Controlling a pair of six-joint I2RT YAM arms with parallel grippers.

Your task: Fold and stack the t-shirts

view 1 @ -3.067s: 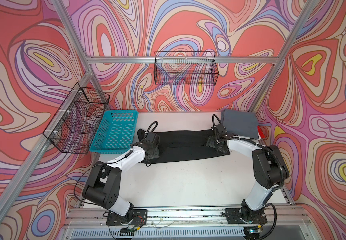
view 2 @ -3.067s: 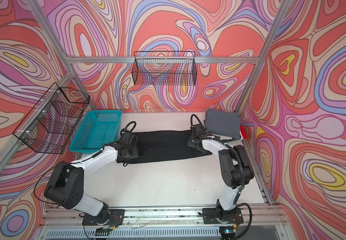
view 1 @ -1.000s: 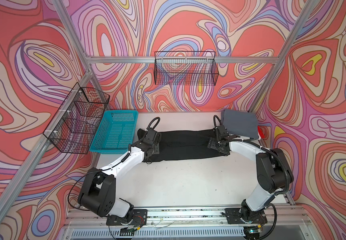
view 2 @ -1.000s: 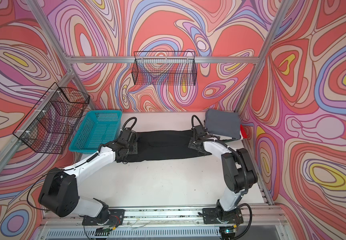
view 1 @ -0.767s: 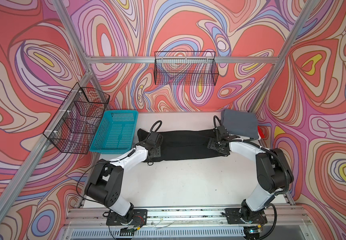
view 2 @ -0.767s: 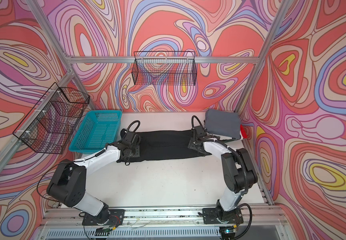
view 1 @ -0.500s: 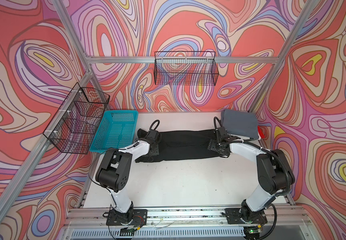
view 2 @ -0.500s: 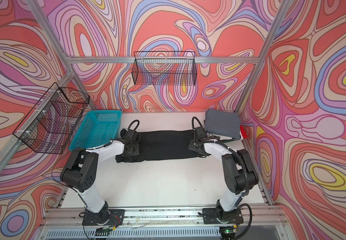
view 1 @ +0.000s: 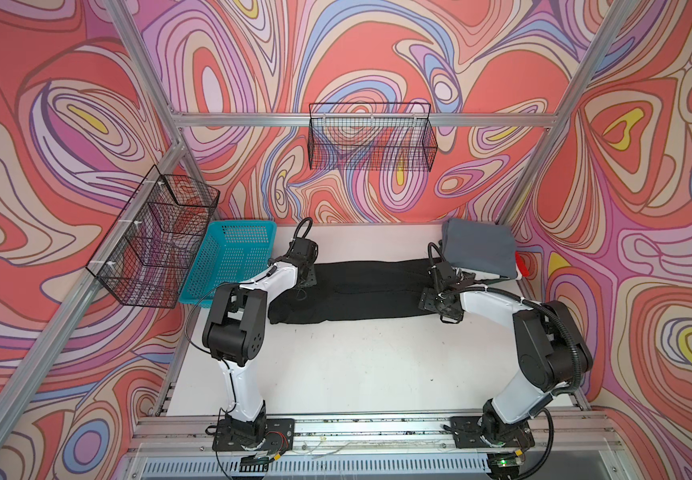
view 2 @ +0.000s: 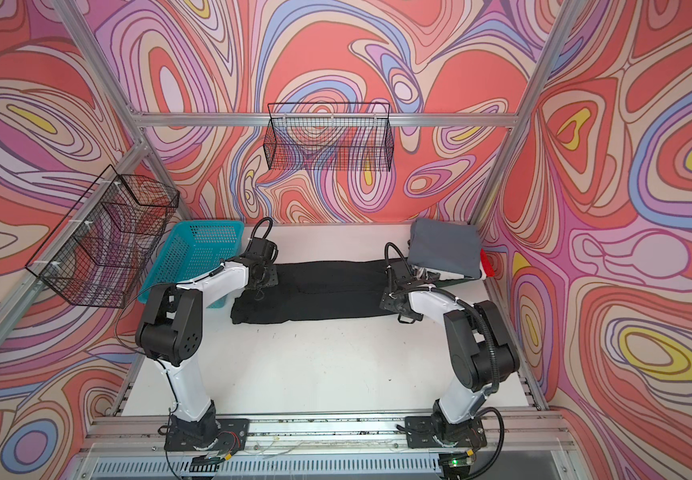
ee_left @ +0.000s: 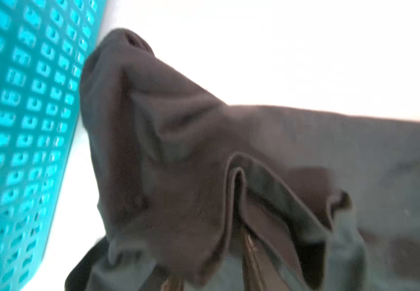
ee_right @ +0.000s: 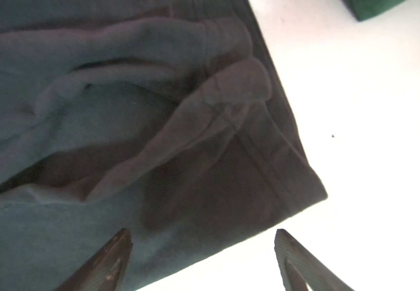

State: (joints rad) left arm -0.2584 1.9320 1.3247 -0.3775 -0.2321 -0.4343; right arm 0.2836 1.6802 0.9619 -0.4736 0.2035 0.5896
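Tabletop (view 1: pixel 357 365) white, black t-shirt (view 1: pixel 361 291) across; swirl-patterned walls (view 1: pixel 357 62); red cloth (view 1: pixel 523 266), perhaps, far corner.

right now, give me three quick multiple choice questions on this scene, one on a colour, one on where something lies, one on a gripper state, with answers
1. The spread-out t-shirt between the two arms is:
A. red
B. black
C. white

2. On the table, the folded grey t-shirt lies at:
A. the near left corner
B. the middle of the near edge
C. the far right corner

3. The right gripper is:
A. open
B. shut on cloth
C. out of view

Answers:
1 B, both top views show it as plain black cloth stretched from arm to arm.
2 C, both top views show it by the back wall on the right side.
3 A, the right wrist view shows its two fingers standing wide apart.
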